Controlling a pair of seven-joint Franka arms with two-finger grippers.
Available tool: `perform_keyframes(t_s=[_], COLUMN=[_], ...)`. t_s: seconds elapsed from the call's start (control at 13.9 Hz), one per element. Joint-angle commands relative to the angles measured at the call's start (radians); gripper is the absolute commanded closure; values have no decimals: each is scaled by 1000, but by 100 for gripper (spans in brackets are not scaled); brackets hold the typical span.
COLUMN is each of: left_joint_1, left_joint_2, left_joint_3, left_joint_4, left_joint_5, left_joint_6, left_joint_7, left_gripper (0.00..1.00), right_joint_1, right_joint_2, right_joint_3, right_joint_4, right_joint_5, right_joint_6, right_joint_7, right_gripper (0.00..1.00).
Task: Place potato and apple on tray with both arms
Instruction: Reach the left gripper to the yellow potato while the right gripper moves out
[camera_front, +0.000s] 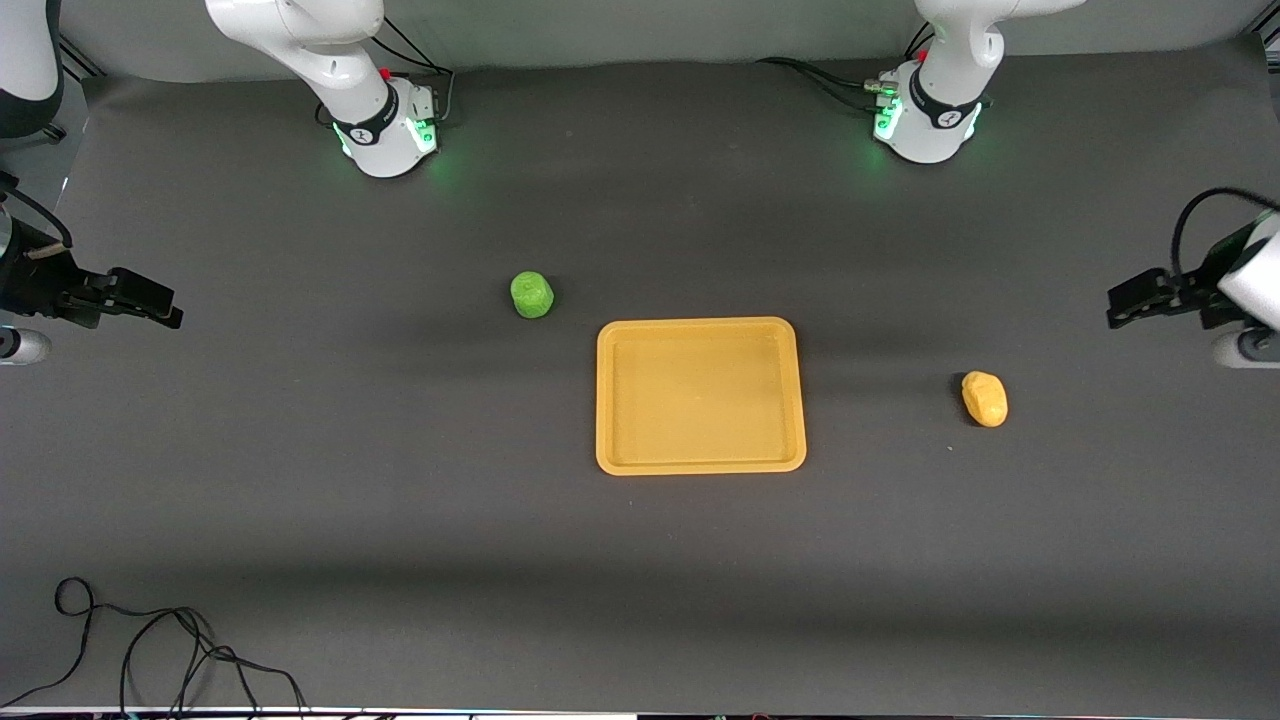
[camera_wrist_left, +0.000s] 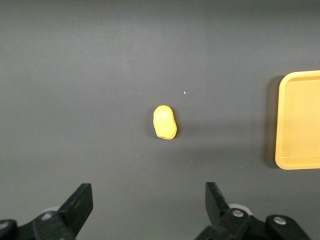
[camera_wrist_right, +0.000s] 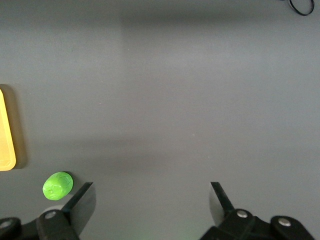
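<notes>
The orange-yellow tray (camera_front: 700, 395) lies empty in the middle of the table. The green apple (camera_front: 532, 295) sits on the table just off the tray's corner, toward the right arm's end and farther from the front camera. The yellow-orange potato (camera_front: 985, 398) lies on the table beside the tray, toward the left arm's end. My left gripper (camera_front: 1125, 300) is open and empty, high over the left arm's end; its wrist view shows the potato (camera_wrist_left: 164, 122) and the tray's edge (camera_wrist_left: 300, 120). My right gripper (camera_front: 160, 305) is open and empty over the right arm's end; its wrist view shows the apple (camera_wrist_right: 58, 185) and the tray's edge (camera_wrist_right: 6, 135).
A black cable (camera_front: 150, 650) loops on the table near the front edge at the right arm's end; it also shows in the right wrist view (camera_wrist_right: 302, 6). The two green-lit arm bases (camera_front: 385, 130) (camera_front: 925, 120) stand along the table's back edge.
</notes>
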Motion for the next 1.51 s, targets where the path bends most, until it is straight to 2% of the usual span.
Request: perform_keyframes(t_s=[0.0, 0.22, 0.36, 0.57, 0.72, 1.01, 1.08, 1.15, 1.22, 1.29, 1.37, 1.44], left_joint_1=[15, 16, 18, 18, 45, 61, 62, 59, 52, 47, 44, 43], left_joint_2=[-28, -21, 25, 154, 255, 331, 343, 346, 349, 355, 357, 358], left_joint_3=[-3, -3, -3, -3, -3, -3, -4, -6, -6, -6, -6, -6], left_joint_4=[-182, -363, -453, -494, -482, -455, -450, -450, -448, -438, -433, -416], left_joint_5=[8, 8, 8, 2, 2, -7, -9, -27, -53, -72, -73, -73], left_joint_6=[161, 334, 469, 549, 641, 671, 672, 672, 672, 672, 672, 671], left_joint_7=[11, 13, 13, -45, -45, -61, -62, -62, -61, -61, -61, -62], left_gripper=[0, 0, 0, 0, 0, 0, 5, 22, 27, 27, 38, 53], right_joint_1=[10, 10, 24, 104, 182, 387, 447, 502, 563, 611, 656, 686], right_joint_2=[10, 10, 2, -25, -44, -93, -110, -123, -139, -153, -172, -200], right_joint_3=[-9, -9, -7, -7, -7, -9, -9, -9, -9, -9, -9, -10], right_joint_4=[21, 16, 1, -39, -59, -164, -197, -230, -269, -304, -345, -396], right_joint_5=[0, 0, 0, 3, 5, 6, 6, 6, 6, 6, 6, 5], right_joint_6=[-3, 3, 3, 3, -1, 52, 78, 100, 129, 153, 176, 198], right_joint_7=[-8, -20, -22, 15, 129, 326, 387, 447, 510, 570, 625, 654], right_gripper=[0, 0, 0, 0, 0, 0, 0, 0, 0, 0, 0, 0])
